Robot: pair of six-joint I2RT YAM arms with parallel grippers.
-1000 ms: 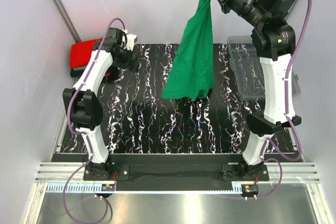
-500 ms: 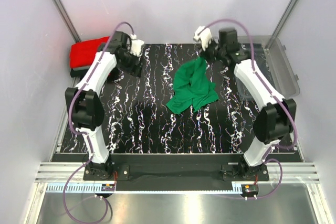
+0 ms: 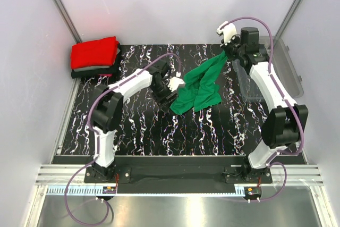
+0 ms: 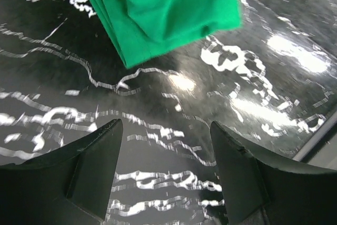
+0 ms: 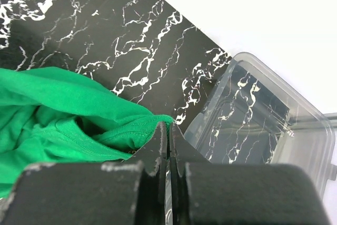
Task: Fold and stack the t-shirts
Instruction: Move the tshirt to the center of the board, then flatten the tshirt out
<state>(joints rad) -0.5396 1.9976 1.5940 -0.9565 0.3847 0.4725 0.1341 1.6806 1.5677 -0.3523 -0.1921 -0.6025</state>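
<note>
A bright green t-shirt [image 3: 201,84] lies crumpled in the middle of the black marbled table. My right gripper [image 3: 226,52] is shut on its far end; in the right wrist view the closed gripper [image 5: 167,128] pinches a hem of the green t-shirt [image 5: 58,119]. My left gripper [image 3: 169,98] is open and empty at the shirt's left edge. In the left wrist view the gripper [image 4: 164,126] hovers over bare table, just short of the green t-shirt's corner [image 4: 158,14]. A folded red t-shirt [image 3: 95,52] tops a stack of dark shirts [image 3: 91,71] at the back left.
A clear plastic bin [image 3: 289,75] stands at the table's right side, close to my right gripper; it also shows in the right wrist view [image 5: 263,130]. White walls and metal frame posts enclose the table.
My right gripper brought the green t-shirt down from high in the air onto the table, then drew its end back and right. My left arm swung from the back-left stack to the shirt's left edge.
</note>
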